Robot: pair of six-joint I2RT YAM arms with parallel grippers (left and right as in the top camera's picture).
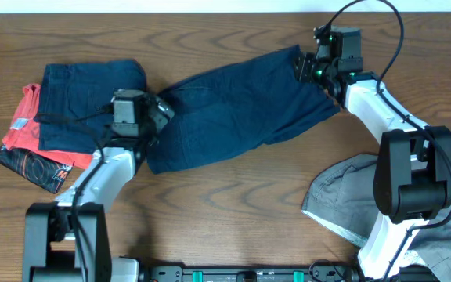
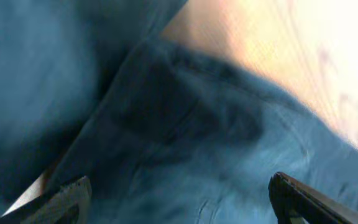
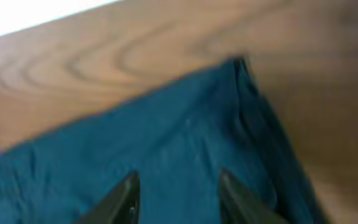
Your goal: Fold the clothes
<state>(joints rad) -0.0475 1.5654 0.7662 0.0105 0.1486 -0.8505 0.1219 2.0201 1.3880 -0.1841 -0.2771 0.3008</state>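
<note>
Pincers, two: left pincer (image 2: 179, 190) gapes and right pincer (image 3: 176, 186) closes over one blue garment (image 1: 241, 110), seemingly shorts.

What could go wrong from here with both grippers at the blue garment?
The open left gripper hangs beside the folded pile; a pinch there might snag the pile as well as the blue garment. The closing right gripper sits near the garment's corner, so a shallow grip could slip off in the fold.
</note>
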